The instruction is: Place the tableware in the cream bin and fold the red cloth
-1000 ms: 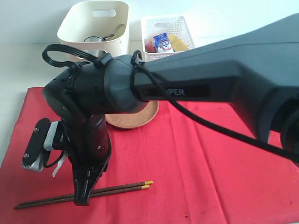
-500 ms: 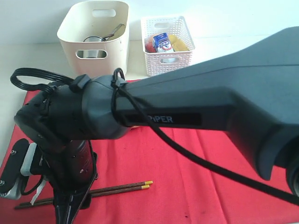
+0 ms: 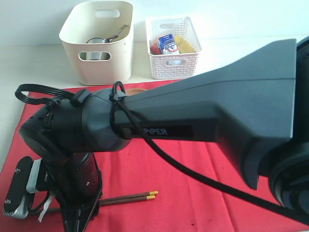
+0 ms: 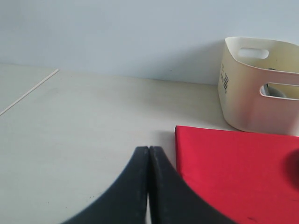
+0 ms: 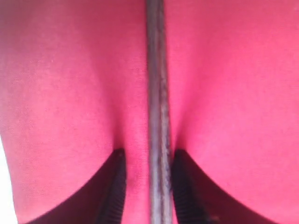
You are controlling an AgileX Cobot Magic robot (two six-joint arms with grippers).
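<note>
The dark chopsticks (image 3: pixel 129 197) with yellow tips lie on the red cloth (image 3: pixel 193 193) near its front left. My right gripper (image 3: pixel 79 218) reaches across and points down over their middle. In the right wrist view the chopsticks (image 5: pixel 157 93) run between the fingers of the right gripper (image 5: pixel 149 151), which stands open with a narrow gap on each side. The cream bin (image 3: pixel 116 58) at the back holds a steel cup (image 3: pixel 96 41). Only a sliver of the brown plate (image 3: pixel 137 89) shows behind the arm. My left gripper (image 4: pixel 148 149) is shut and empty over bare table beside the cloth's corner (image 4: pixel 224 158).
A white lattice basket (image 3: pixel 181 65) with food items stands right of the cream bin. The right arm's bulk covers most of the cloth's middle and left. The cream bin (image 4: pixel 252 102) is also in the left wrist view, beyond the cloth.
My right arm has swung left and toward the front, hiding the plate. Its jaws have come apart and now straddle the chopsticks, which have barely shifted.
</note>
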